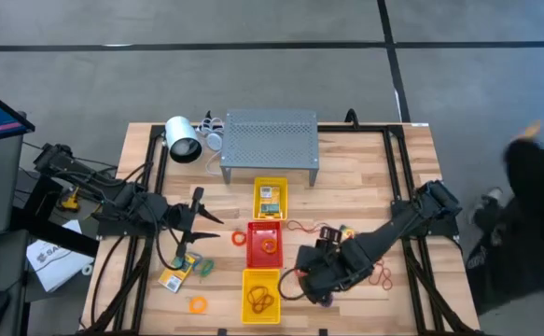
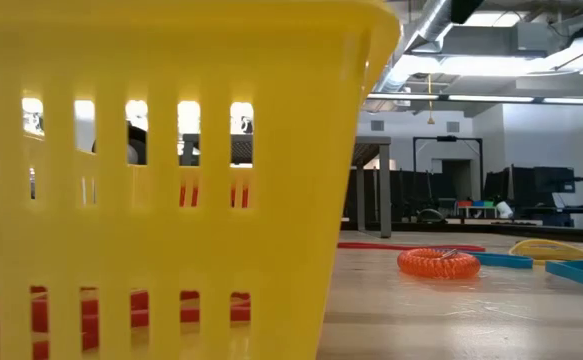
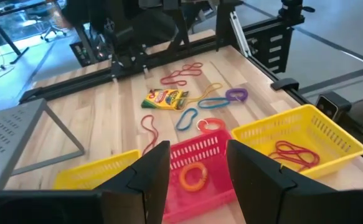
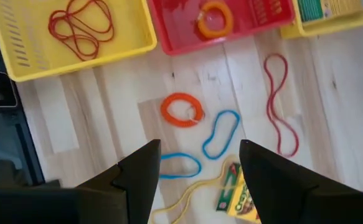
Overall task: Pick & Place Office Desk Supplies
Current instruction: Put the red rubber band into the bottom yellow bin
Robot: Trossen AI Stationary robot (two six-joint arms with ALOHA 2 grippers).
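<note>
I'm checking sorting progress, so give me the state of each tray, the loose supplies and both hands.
Far yellow tray: holds a card packet.
Red tray: holds an orange ring.
Near yellow tray: holds red bands.
Crayon packet: loose on the table.
Blue bands: loose, unsorted.
Left hand: open, empty, beside the red tray.
Right hand: open, empty, over the loose bands.
</note>
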